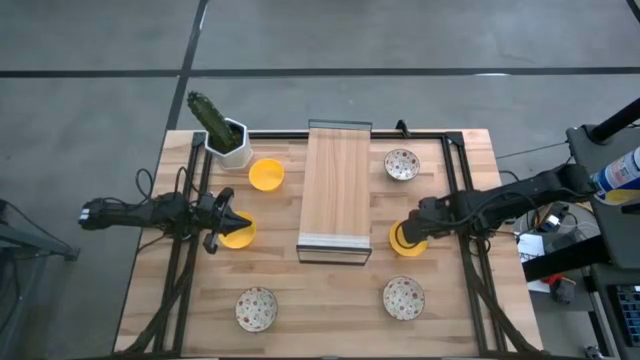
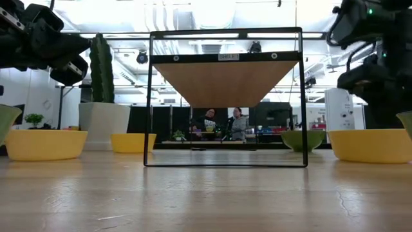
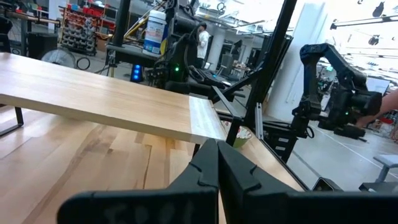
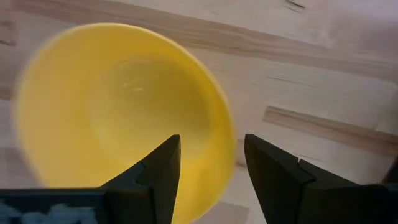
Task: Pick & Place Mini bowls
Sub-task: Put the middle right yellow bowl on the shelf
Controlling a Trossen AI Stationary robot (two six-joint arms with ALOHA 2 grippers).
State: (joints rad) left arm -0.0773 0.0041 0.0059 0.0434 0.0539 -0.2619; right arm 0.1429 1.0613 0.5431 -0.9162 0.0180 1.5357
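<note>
Yellow bowl at right gripper: plain bright yellow, round, smooth inside; sits on the table just right of the shelf's front corner, partly covered from above by the gripper.
Right gripper: directly over that bowl, fingers spread apart with the bowl's rim showing in the gap between them; not closed on anything.
Yellow bowl at left gripper: same plain yellow, on the left half of the table, its left part hidden under the gripper tip.
Left gripper: held level, high above that bowl; in the left wrist view its fingers meet with no gap, and nothing is seen held between them.
Third yellow bowl: stands free, near the cactus pot, left of the shelf.
Speckled bowls: white with red-and-dark flecks; one at the back right, one at the front right, one at the front left; all well apart from each other and from both grippers.
Shelf: wooden top on a dark wire frame, running down the middle of the table between the two arms.
Cactus pot: white, at the back left corner.
Table: light wood planks; bare strip along the front edge between the two front speckled bowls.
Frame rails: dark bars along both sides, narrowing the room near the table's side edges.
</note>
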